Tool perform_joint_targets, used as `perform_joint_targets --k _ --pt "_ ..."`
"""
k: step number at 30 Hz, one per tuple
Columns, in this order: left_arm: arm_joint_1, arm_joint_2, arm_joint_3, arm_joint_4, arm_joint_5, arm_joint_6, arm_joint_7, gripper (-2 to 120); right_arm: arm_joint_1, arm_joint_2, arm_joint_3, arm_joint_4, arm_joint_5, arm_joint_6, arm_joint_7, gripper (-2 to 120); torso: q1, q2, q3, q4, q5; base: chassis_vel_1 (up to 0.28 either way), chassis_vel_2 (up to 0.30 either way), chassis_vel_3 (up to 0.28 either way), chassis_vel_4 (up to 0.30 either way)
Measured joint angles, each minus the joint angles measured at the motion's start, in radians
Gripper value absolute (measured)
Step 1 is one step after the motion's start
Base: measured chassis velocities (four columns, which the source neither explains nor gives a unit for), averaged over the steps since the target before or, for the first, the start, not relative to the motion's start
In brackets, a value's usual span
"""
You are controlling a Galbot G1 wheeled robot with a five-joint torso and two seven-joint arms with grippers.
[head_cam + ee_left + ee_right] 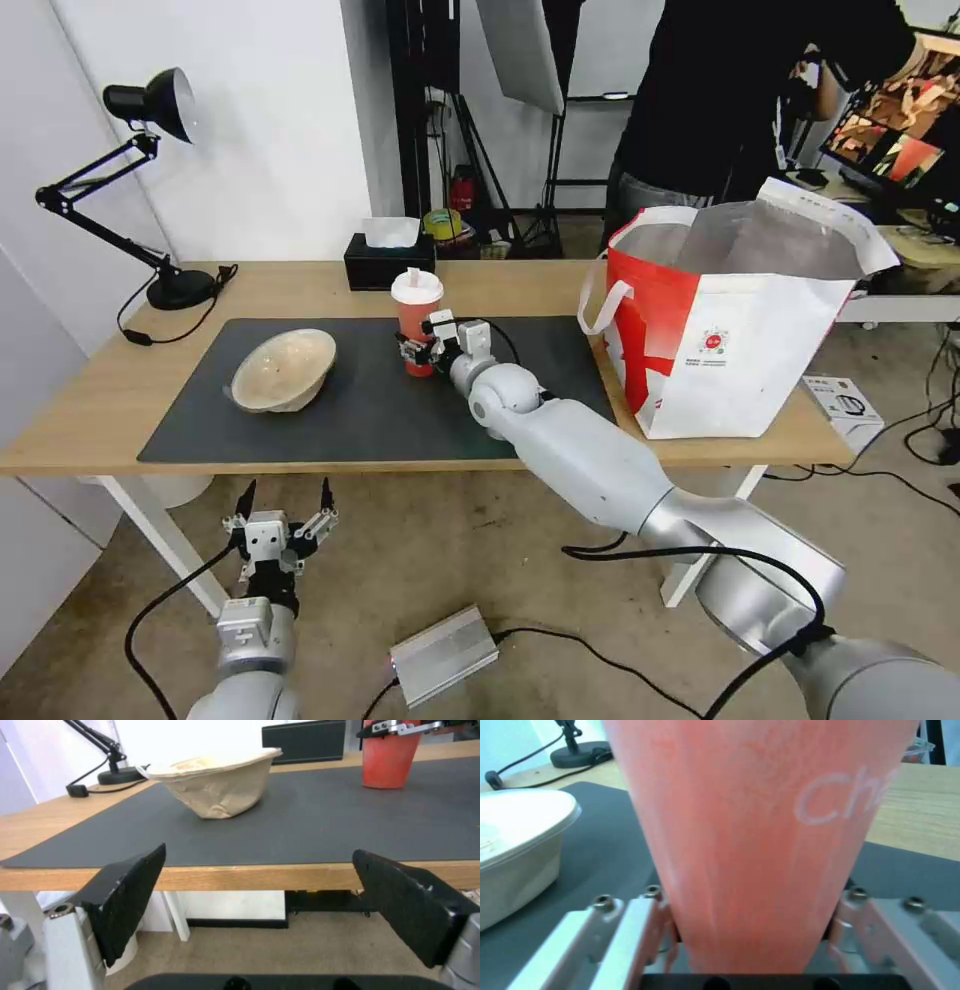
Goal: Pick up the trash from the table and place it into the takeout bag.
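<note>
1. The left gripper [260,896] sits below and in front of the desk [250,877] edge, its two black fingers [130,892] spread wide apart with nothing between them.
2. A dark grey mat [310,825] covers most of the desk's light-wood top.
3. A beige bowl [220,782], crumpled at its base, stands on the mat.
4. An orange-red cup [387,761] stands upright farther along the mat, well apart from the bowl, with the right gripper [400,727] at its lower half.
5. A black lamp base [117,776] with its cable rests on bare wood beyond the mat.
6. A black box [302,740] stands at the far edge.

One cup [416,320], one bowl [283,370], one bag [730,330], two grippers.
</note>
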Motion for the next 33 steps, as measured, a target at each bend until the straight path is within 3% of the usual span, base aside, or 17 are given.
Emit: perform_joint_targets --k 6,13,33 --pt "-0.001 0.0 0.0 0.001 0.0 -0.001 0.0 100 -0.003 -0.008 0.001 0.009 0.0 0.001 0.001 19 0.0 0.0 0.0 0.0002 0.0 0.0 0.0 0.0 0.0" --pt "-0.001 -0.001 0.001 0.002 0.001 -0.003 0.0 100 -0.004 -0.028 -0.004 0.027 0.006 -0.001 0.004 5 0.0 0.0 0.0 0.0 -0.0001 0.0 0.0 0.0 0.0" --pt "-0.005 0.009 0.006 0.005 0.003 -0.003 0.001 100 0.009 -0.118 -0.031 0.15 0.055 -0.033 0.057 4 0.0 0.0 0.0 0.0 0.0 0.0 0.0 0.0 0.0"
